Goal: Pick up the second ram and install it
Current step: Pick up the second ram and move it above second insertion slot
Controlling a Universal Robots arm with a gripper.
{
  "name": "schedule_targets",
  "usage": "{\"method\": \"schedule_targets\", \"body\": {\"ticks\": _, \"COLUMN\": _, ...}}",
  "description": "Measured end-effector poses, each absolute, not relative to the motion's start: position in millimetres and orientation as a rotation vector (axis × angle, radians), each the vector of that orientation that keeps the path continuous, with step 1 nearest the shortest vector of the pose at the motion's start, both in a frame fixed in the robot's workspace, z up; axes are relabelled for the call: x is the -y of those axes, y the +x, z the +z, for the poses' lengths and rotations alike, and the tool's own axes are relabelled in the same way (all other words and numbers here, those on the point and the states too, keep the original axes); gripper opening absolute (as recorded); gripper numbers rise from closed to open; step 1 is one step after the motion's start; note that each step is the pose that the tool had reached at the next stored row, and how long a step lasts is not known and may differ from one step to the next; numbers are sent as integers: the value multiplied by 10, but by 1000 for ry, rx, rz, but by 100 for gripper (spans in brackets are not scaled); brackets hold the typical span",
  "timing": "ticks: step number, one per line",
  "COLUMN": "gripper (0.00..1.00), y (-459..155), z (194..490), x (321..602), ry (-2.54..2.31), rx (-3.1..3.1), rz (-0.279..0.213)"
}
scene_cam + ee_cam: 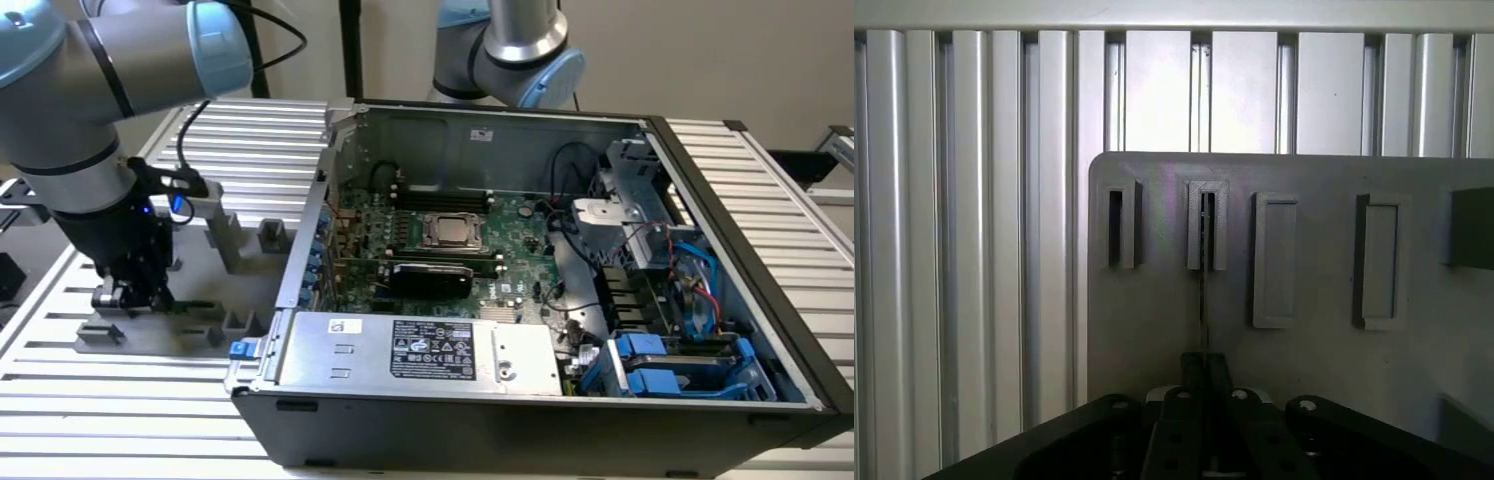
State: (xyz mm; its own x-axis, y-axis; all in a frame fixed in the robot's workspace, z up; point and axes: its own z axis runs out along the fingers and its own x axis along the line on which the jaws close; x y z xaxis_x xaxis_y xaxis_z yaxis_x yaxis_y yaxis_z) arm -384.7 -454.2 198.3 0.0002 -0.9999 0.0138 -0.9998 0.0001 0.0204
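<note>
Over on the exterior view's left, the gripper [127, 298] is parked low on the grey holder plate [167, 338], which is laid flat on the slatted aluminium table [94, 410]. In the wrist view, the second ram [1204, 295] is seen edge-on as a thin dark line. It's seated upright in a slotted block [1207, 225], with another slotted block [1120, 225] just beside it. The jaws are pinched narrow and the stick is clamped between the fingertips [1192, 372]. Further to the exterior view's right, the open PC case [747, 200] is sat with its motherboard [514, 225] exposed, well apart from the ram.
</note>
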Motion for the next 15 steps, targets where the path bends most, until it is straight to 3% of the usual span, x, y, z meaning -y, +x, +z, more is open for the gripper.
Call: {"method": "schedule_targets", "body": {"ticks": 15, "gripper": 0, "y": -3847, "z": 2076, "x": 4542, "ry": 2185, "rx": 2227, "rz": -12}}
